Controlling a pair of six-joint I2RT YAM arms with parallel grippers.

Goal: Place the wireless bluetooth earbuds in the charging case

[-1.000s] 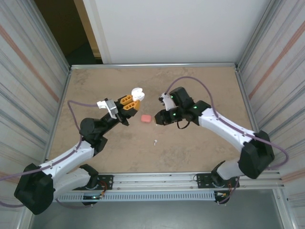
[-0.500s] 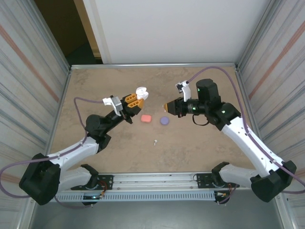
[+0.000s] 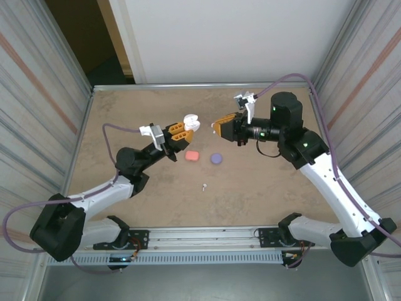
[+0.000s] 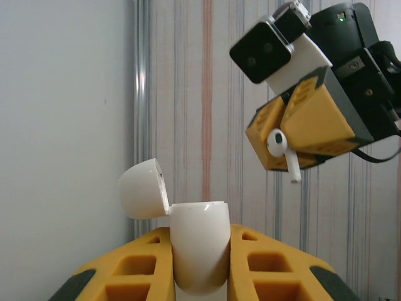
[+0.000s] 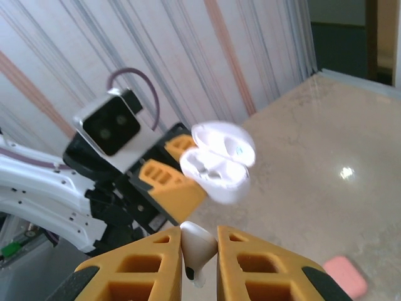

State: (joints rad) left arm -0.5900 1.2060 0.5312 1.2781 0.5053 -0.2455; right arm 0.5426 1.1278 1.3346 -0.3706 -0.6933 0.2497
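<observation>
White case (image 4: 197, 248) (open) in left jaws | earbud (image 4: 277, 143) in right jaws | overhead: pink case (image 3: 192, 155)

white charging case (image 4: 197, 244), lid flipped open, upright in left gripper (image 3: 185, 127), white earbud (image 4: 281, 145) pinched in right gripper (image 3: 217, 125), stem down, near the case, apart, second white earbud (image 3: 204, 186) loose on table (image 3: 125, 106), near pink case (image 3: 192, 155) and purple case (image 3: 217, 158)

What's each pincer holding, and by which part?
Left pincer clamps the open white charging case by its lower body; right pincer pinches a white earbud by its head, stem free.
</observation>
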